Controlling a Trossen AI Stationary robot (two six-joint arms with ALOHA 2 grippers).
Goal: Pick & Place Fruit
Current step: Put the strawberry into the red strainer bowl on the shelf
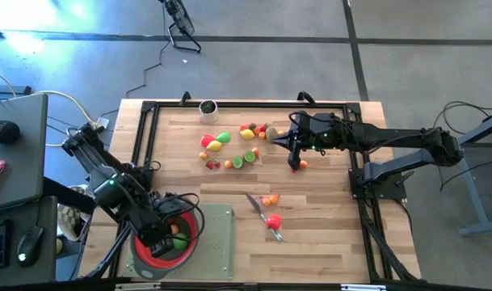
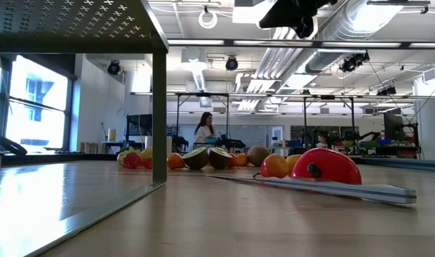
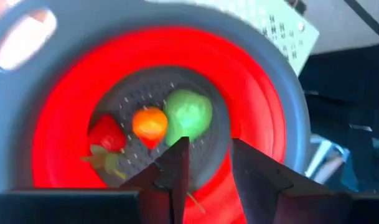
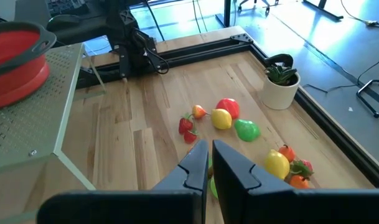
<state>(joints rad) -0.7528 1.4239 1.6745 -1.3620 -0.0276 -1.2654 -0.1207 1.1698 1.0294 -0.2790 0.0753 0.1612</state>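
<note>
Left gripper (image 3: 205, 165) hung over red strainer (image 3: 58, 118), fingers parted, empty; green fruit (image 3: 188, 115), orange piece and red piece lay inside, apparently dropped there. Right gripper (image 4: 208, 163), fingers closed, empty, hovered above remaining fruit (image 1: 233, 145) scattered mid-table, likely choosing next.

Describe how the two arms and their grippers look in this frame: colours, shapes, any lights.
Both arms are dark, nearly black, built of chunky jointed segments. The left arm shows a small green light near its wrist. The left gripper has two dark, wedge-shaped fingers; the right gripper has the same tapering dark fingers.
</note>
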